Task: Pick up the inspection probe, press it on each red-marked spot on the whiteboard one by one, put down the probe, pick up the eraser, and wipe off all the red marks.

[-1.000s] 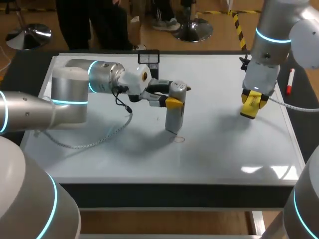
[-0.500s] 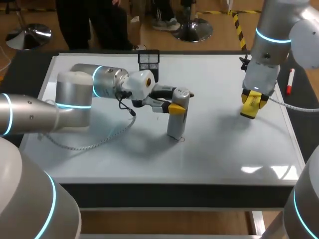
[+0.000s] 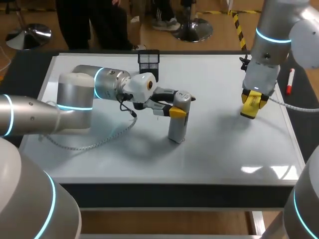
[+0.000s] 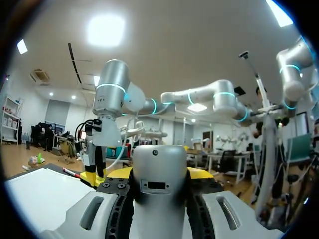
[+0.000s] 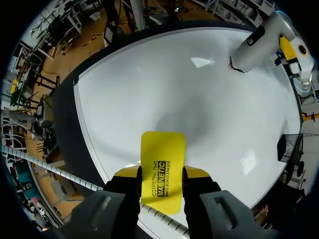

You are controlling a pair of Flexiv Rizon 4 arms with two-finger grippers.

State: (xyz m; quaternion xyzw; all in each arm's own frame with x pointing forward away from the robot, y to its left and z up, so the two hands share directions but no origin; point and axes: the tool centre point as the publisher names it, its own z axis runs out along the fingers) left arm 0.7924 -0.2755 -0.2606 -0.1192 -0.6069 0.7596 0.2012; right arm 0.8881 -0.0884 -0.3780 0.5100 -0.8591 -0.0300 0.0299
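- Holds the inspection probe (image 3: pixel 178 119) in the left gripper (image 3: pixel 177 105), both yellow-tipped fingers clamped across its upper body from two sides, the shaft near upright for a square press.
- Seats the probe foot, as far as can be judged, on the whiteboard (image 3: pixel 224 149) near its centre. Reads as a pressing step; a red mark lies partly hidden beneath the foot.
- Parks the right gripper (image 3: pixel 250 104) toward 3 o'clock of the board, raised off the surface, clear of the probe's working area.
- Grips the yellow eraser (image 5: pixel 162 169) there, fingers closed on both long edges, probably staged for wiping.
- Leaves a red marker (image 3: pixel 289 82) off the 3 o'clock rim and a black mesh holder (image 3: pixel 148 60) at 12 o'clock, well apart from the probe.
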